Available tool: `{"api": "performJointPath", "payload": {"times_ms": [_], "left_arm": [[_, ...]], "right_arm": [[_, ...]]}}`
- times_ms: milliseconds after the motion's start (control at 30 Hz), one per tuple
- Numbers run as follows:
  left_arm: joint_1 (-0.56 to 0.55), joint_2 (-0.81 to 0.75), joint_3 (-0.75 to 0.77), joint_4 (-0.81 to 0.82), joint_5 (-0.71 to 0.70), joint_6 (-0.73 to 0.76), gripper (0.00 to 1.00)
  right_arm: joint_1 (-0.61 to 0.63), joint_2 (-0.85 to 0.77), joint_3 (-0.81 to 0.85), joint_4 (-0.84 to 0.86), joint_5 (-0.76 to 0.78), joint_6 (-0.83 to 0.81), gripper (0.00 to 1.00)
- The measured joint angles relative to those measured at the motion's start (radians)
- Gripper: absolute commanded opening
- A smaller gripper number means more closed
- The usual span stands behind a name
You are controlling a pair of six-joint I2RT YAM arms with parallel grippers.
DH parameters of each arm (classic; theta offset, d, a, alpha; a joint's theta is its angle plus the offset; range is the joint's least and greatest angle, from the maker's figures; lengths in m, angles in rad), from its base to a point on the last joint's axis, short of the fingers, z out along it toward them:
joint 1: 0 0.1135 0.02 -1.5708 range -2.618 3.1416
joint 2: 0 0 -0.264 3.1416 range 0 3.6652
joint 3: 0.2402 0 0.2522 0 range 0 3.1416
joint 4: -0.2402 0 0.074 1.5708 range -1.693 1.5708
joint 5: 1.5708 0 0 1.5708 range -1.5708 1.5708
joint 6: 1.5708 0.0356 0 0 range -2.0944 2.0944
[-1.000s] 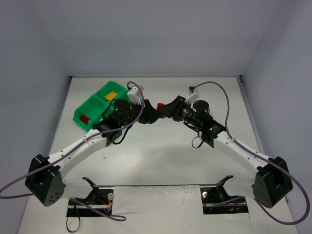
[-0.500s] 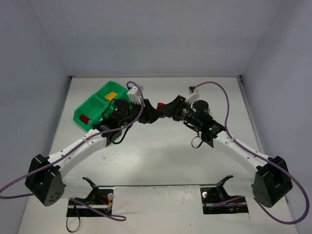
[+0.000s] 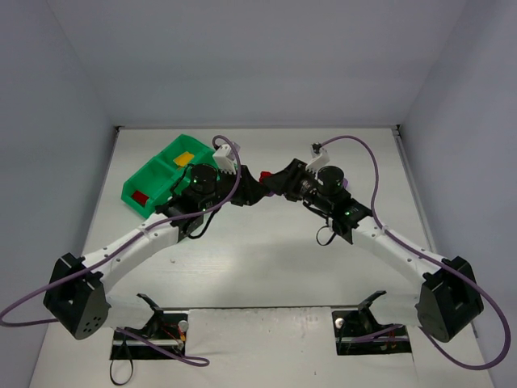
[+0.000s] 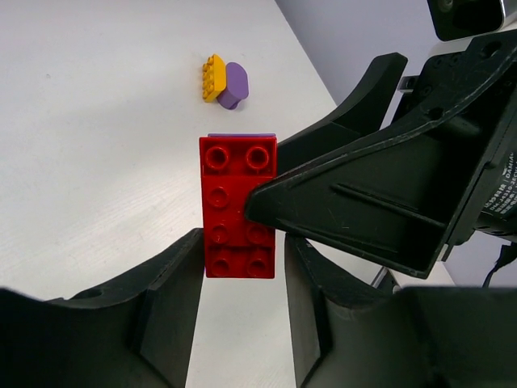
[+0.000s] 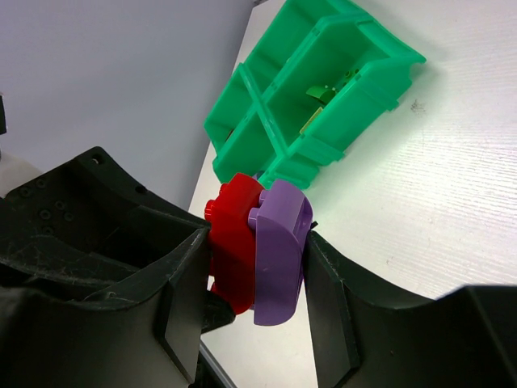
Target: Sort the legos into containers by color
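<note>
My right gripper (image 5: 254,250) is shut on a red lego (image 5: 234,238) stuck to a purple lego (image 5: 279,250), held above the table. In the left wrist view the red lego (image 4: 234,202) stands on end, a purple edge (image 4: 241,134) showing behind its top. My left gripper (image 4: 241,246) is open, its jaws on either side of the red lego's lower end with a thin gap on the right. From above, both grippers meet at the red lego (image 3: 265,175), right of the green tray (image 3: 157,182). The tray's containers hold a yellow lego (image 3: 184,158) and a red one (image 3: 140,197).
A yellow lego (image 4: 214,77) joined to a purple one (image 4: 236,83) lies on the table beyond the grippers. In the right wrist view the tray (image 5: 266,121) sits behind, with a yellow lego (image 5: 323,93) in one compartment. Grey walls enclose the table.
My left gripper's jaws have narrowed around the red lego and the left wrist has crept slightly toward the right gripper. The right gripper keeps its hold.
</note>
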Motion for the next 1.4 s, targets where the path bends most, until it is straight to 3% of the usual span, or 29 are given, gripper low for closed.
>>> {"api": "performJointPath", "payload": {"times_ms": [100, 200, 300, 367, 400, 700, 900, 1067, 1400], "left_arm": [[0.0, 0.002, 0.0, -0.001, -0.004, 0.0, 0.29], [0.0, 0.002, 0.0, -0.003, -0.004, 0.0, 0.11], [0.0, 0.002, 0.0, -0.003, -0.005, 0.0, 0.0], [0.0, 0.002, 0.0, -0.005, -0.007, 0.0, 0.0], [0.0, 0.002, 0.0, -0.005, -0.006, 0.0, 0.0], [0.009, -0.018, -0.017, 0.005, 0.018, 0.013, 0.0], [0.131, -0.07, -0.109, 0.077, 0.146, -0.01, 0.0], [0.249, -0.072, -0.143, 0.112, 0.283, -0.031, 0.0], [0.308, -0.026, -0.062, 0.124, 0.605, -0.023, 0.0]], "right_arm": [[0.0, 0.003, 0.0, 0.0, 0.0, 0.0, 0.0], [0.002, 0.004, 0.0, 0.005, 0.002, -0.004, 0.0], [0.002, 0.004, 0.0, 0.005, 0.002, -0.009, 0.22], [0.002, 0.004, 0.001, 0.004, 0.001, -0.016, 0.3], [0.003, 0.004, 0.002, 0.004, 0.001, -0.021, 0.45], [0.0, 0.004, 0.047, -0.05, -0.023, -0.08, 0.91], [-0.081, 0.004, 0.087, -0.113, -0.143, -0.156, 0.88], [-0.188, 0.003, 0.106, -0.155, -0.261, -0.235, 0.76], [-0.191, 0.003, 0.116, -0.158, -0.527, -0.348, 0.77]]}}
